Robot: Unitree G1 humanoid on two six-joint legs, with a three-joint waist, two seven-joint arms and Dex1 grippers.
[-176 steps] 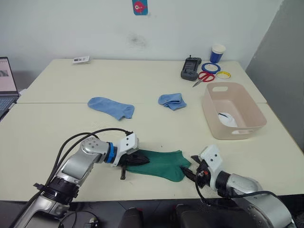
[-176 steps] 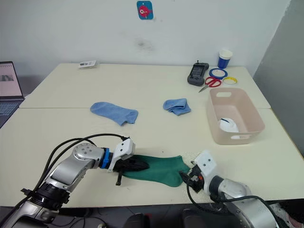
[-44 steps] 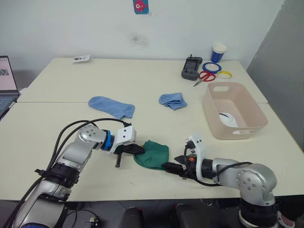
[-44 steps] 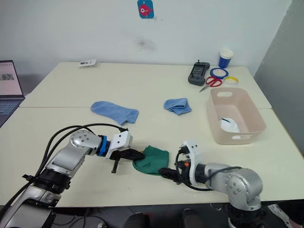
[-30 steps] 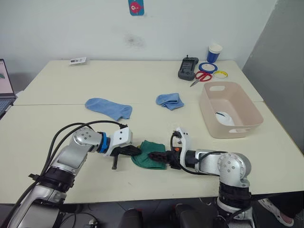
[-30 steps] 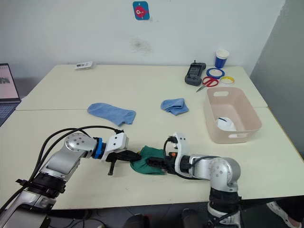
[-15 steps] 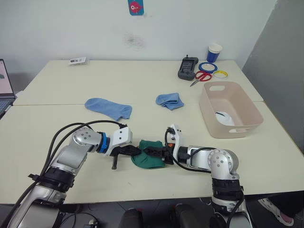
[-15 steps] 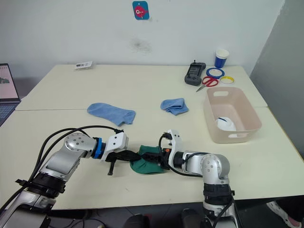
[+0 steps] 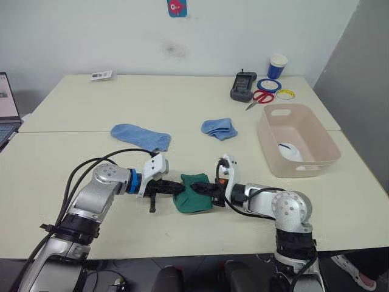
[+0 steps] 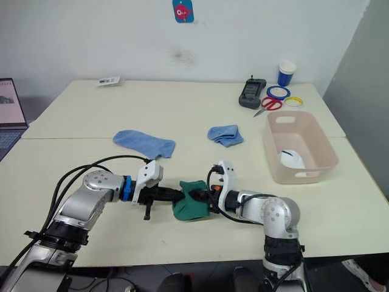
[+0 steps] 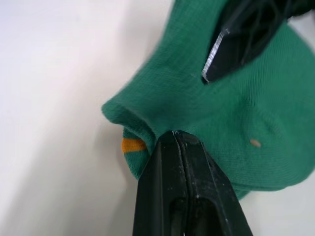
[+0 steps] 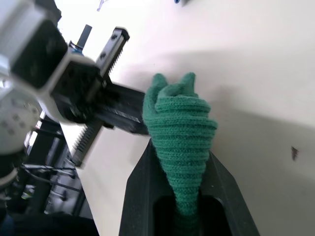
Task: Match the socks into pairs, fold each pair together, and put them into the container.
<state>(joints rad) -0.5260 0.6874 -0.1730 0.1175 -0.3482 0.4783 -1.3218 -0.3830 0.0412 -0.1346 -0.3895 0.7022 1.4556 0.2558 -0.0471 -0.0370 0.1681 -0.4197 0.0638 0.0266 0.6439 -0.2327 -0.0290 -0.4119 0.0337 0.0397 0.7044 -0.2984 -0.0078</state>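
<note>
A bunched pair of dark green socks (image 9: 193, 194) with a yellow cuff stripe (image 11: 133, 145) lies near the table's front, between my two grippers. From its left, my left gripper (image 9: 176, 186) is shut on its cuff edge. From its right, my right gripper (image 12: 182, 150) is shut on the bunched fabric, which bulges up between the fingers. One light blue sock (image 9: 141, 136) lies flat further back. Another light blue sock (image 9: 219, 128) is crumpled at mid-table. The beige-pink container (image 9: 285, 168) stands at the right with a white sock (image 9: 290, 152) inside.
At the back right are a black handset (image 9: 243, 87), red scissors (image 9: 260, 97), two tape rings (image 9: 268, 85) and a blue-and-white cup (image 9: 277, 66). A laptop (image 9: 5, 115) sits at the left edge and a small card (image 9: 101, 75) at the back left.
My right gripper was open beside the green socks and has shut on them. The left gripper has kept its hold. The view has shifted slightly.
</note>
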